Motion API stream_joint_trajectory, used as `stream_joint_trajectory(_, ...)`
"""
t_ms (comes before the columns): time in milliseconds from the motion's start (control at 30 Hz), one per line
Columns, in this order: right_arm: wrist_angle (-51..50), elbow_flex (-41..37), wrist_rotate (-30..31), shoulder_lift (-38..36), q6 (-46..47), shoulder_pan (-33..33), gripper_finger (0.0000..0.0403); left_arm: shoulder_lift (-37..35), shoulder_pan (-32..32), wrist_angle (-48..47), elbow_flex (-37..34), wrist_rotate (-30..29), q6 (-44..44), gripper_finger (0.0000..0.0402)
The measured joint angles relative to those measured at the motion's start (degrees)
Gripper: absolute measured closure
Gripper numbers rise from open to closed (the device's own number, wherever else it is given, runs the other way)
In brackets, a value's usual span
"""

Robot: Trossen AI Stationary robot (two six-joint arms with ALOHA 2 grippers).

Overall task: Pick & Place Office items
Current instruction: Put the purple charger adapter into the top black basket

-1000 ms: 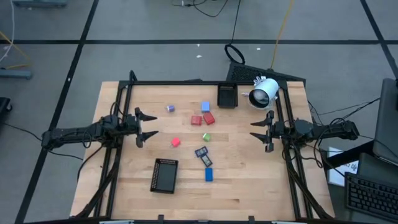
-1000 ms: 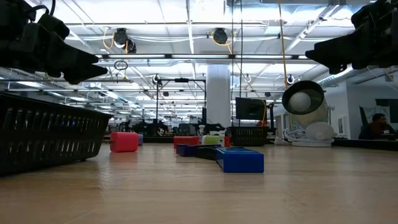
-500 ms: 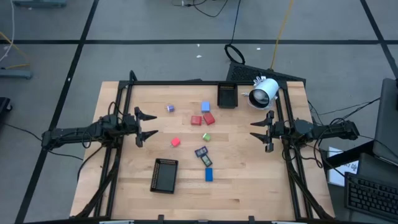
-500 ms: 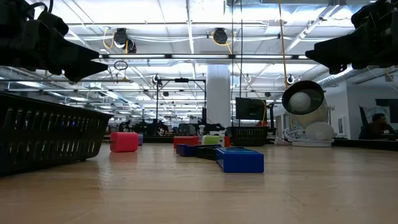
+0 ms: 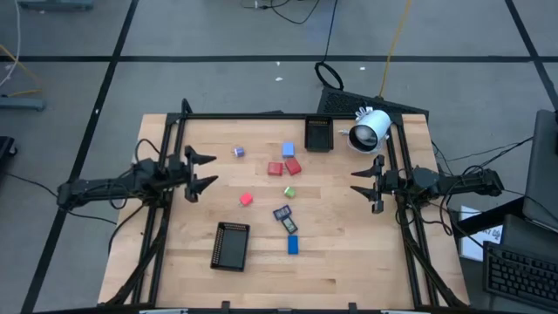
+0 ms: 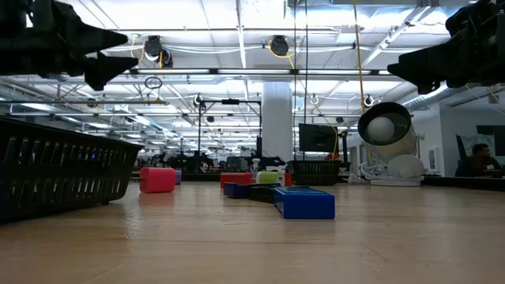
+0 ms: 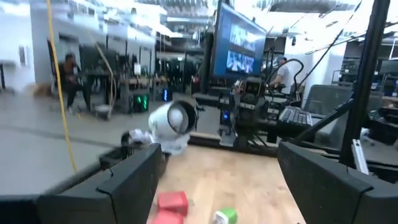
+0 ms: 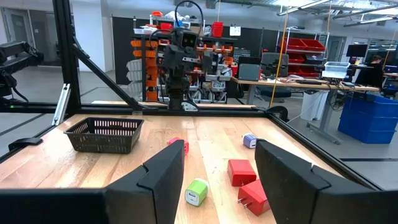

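The office items lie scattered mid-table in the high view: a purple block (image 5: pixel 238 152), a light-blue block (image 5: pixel 288 150), two red blocks (image 5: pixel 284 167), a green block (image 5: pixel 289 192), a pink block (image 5: pixel 246 199), two dark flat rectangles (image 5: pixel 284 218) and a blue flat rectangle (image 5: pixel 293 244). My left gripper (image 5: pixel 214 169) hangs open above the table, left of the items. My right gripper (image 5: pixel 356 180) hangs open to their right. Its wrist view shows the green block (image 8: pixel 196 191) and red blocks (image 8: pixel 241 171) lying flat ahead. Both grippers are raised in the low view.
One black mesh tray (image 5: pixel 230 246) sits near the table's near edge, another (image 5: pixel 318 133) at the far edge. A white cylindrical device (image 5: pixel 370 131) stands at the far right corner. A black frame (image 5: pixel 261 115) borders the table. People show in the room beyond.
My left gripper has risen, tipping its fingers upward. It stays open. The right arm and all items have kept still.
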Motion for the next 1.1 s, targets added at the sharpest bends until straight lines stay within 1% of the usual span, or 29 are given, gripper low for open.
stream_joint_trajectory(67, 0.0, 0.0, 0.0, 0.02, 0.0, 0.01, 0.0215, 1.75, -0.03, 0.1, 0.0, -2.1, -3.21, 0.0078)
stream_joint_trajectory(200, 0.0, 0.0, 0.01, 0.0, 0.0, -0.01, 0.0216, 5.73, 0.11, 1.58, 0.0, -14.3, -8.0, 0.0078)
stream_joint_trajectory(367, 0.0, 0.0, 0.01, 0.01, 0.0, -0.01, 0.0215, 12.84, 0.25, 2.72, 0.25, -24.81, -9.81, 0.0078)
stream_joint_trajectory(433, 0.0, 0.0, 0.01, 0.02, 0.0, 0.0, 0.0216, 16.49, 0.95, 1.79, 0.89, -27.78, -9.88, 0.0078)
stream_joint_trajectory(500, 0.0, -0.02, -0.01, 0.01, 0.0, -0.01, 0.0215, 20.44, 2.54, 0.35, 2.42, -28.73, -11.0, 0.0078)
stream_joint_trajectory(600, 0.0, 0.0, -0.01, 0.02, 0.0, 0.0, 0.0216, 26.55, 6.03, -4.99, 6.18, -28.75, -14.44, 0.0078)
stream_joint_trajectory(667, 0.0, 0.0, 0.01, 0.02, 0.0, -0.01, 0.0216, 31.16, 9.16, -9.93, 9.78, -27.25, -16.52, 0.0078)
stream_joint_trajectory(767, 0.0, -0.01, 0.01, 0.01, 0.0, -0.01, 0.0215, 38.46, 14.37, -15.8, 15.2, -21.31, -17.61, 0.0078)
stream_joint_trajectory(833, 0.0, 0.0, 0.01, 0.02, 0.0, 0.0, 0.0216, 43.56, 17.52, -17.19, 18.74, -16.33, -17.1, 0.0078)
stream_joint_trajectory(933, 0.0, -0.02, -0.01, 0.02, 0.0, -0.01, 0.0215, 51.32, 21.04, -19.08, 23.63, -9.92, -11.8, 0.0078)
stream_joint_trajectory(1033, 0.0, -0.01, -0.01, 0.02, 0.0, 0.01, 0.0216, 58.64, 23.13, -19.21, 27.36, -5.09, -1.04, 0.0078)
stream_joint_trajectory(1100, 0.0, -0.01, 0.01, 0.01, 0.0, 0.0, 0.0215, 62.71, 24.19, -18.75, 29.13, -3.88, 5.79, 0.0078)
